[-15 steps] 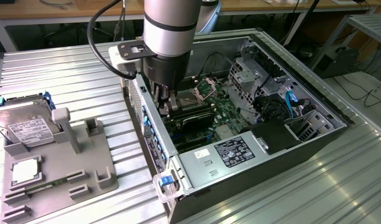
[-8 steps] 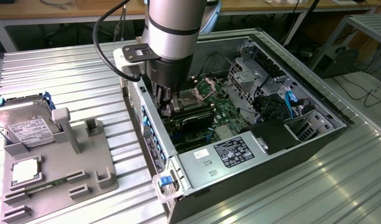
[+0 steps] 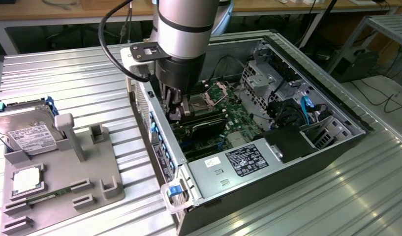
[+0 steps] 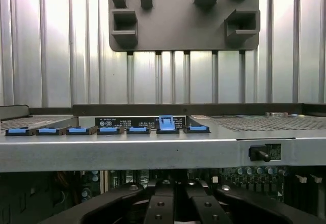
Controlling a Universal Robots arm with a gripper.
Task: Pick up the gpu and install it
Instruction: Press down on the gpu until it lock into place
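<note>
GPU (image 3: 202, 129): a thin, flat dark card is seen lying inside the open computer case (image 3: 332, 105), low over the green motherboard (image 3: 237, 120), directly beneath the tool (image 3: 176, 112).
Tool: clenched, fingers drawn together down inside the case at the card's upper edge; whether the card is actually pinched cannot be told.
Slot side: a row of blue retention clips (image 4: 108, 130) is seen along the case's rear wall, one clip (image 4: 166, 123) standing raised.
Handling: the card is judged light and stiff but fragile; its gold contacts and components are best left untouched.
Hold: the bare top edge, near the middle, is judged the safest place.
Tabletop (image 3: 63, 83): a grey fixture tray (image 3: 89, 184) with a hard drive (image 3: 27, 130) is seen well apart, at the exterior view's left.
</note>
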